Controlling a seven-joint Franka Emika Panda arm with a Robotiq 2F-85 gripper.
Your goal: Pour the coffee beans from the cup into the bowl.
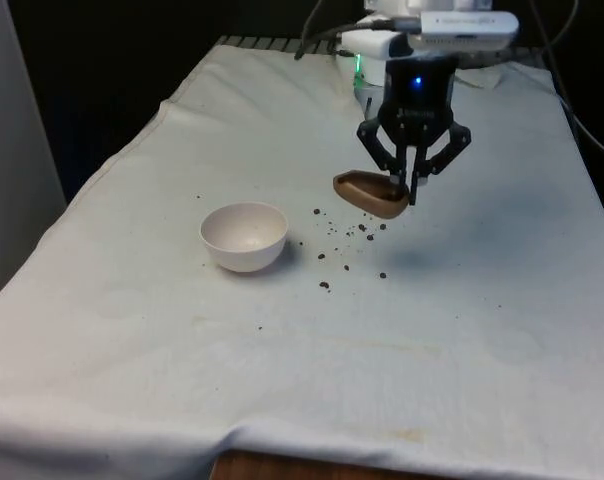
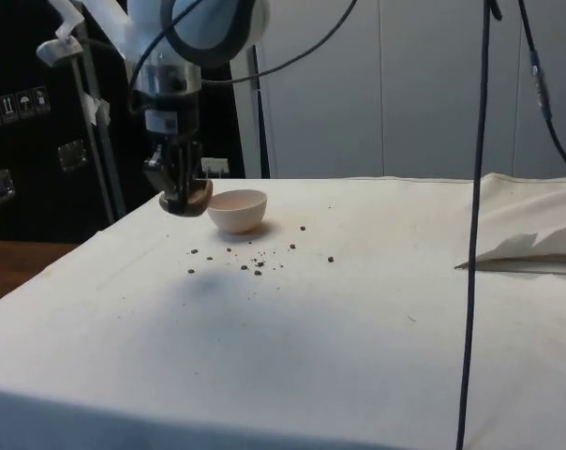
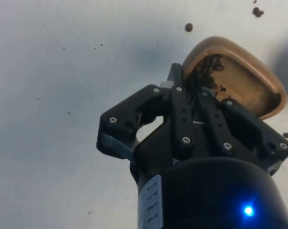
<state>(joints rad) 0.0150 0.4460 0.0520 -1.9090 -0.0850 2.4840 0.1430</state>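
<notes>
Front view first: I am looking at the big white table cloth (image 1: 282,380), which is lying flat with a few soft wrinkles. On it the white bowl (image 1: 244,235) is sitting upright and looking empty inside. It is standing toward the front view's left of the claw, and well apart from it.

My gripper (image 1: 402,187) is hanging above the cloth, and it is pinching the rim of the little brown cup (image 1: 368,193). The cup is up in the air, tipped only a little, with its mouth pointing up. In the wrist view I am seeing the fingers (image 3: 182,112) clamped on the cup's wall, one inside and one outside, and some beans still sticking in the cup (image 3: 239,78).

Lots of spilled coffee beans (image 1: 347,245) are lying on the cloth between the cup and the bowl. So I am thinking the beans are missing the bowl.

I am guessing the cup is light and hard, maybe smooth, so it could slip or twist in a thin rim pinch. The rim is the right place to hold it, since the mouth has to stay free for pouring. The beans are tiny, light and bouncy, so they roll away fast. The bowl looks light too, and a bump could push it.
</notes>
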